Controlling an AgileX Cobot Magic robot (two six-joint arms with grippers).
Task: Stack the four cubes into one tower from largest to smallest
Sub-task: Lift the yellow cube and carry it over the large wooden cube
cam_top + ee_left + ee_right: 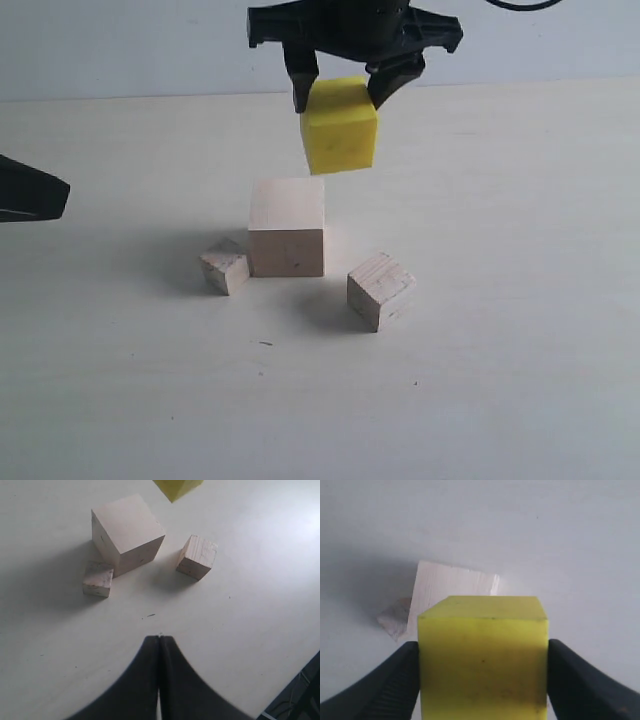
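Nearest the front edge of the table (500, 400) stands the medium wood cube (380, 290), turned corner-on and clear of the others. Behind it, toward the middle of the table, the large wood cube (287, 228) sits flat with its top bare. The small wood cube (224, 266) lies just beside the large cube's front left corner; whether the two touch cannot be told.

Step in hand: second tier. The right gripper (345, 97) hangs above the table with its pincer spread wide and clamped on the sides of the yellow cube (340, 125). That cube is in the air, touching nothing below. It appears offset from the large cube toward the right edge of the table and is slightly skewed against it.

Judgement on the next move: carry the yellow cube toward the left edge until it is centred over the large cube, square its faces to those below, lower it to full contact, then open the pincer. A release while off-centre risks an overhang that would weaken the later tiers.

Obstructions: none found on the large cube's top. The small and medium cubes stand lower than that top and should not meet the fingers. The left gripper (160, 639) rests closed and empty toward the left edge, well apart from the cubes.
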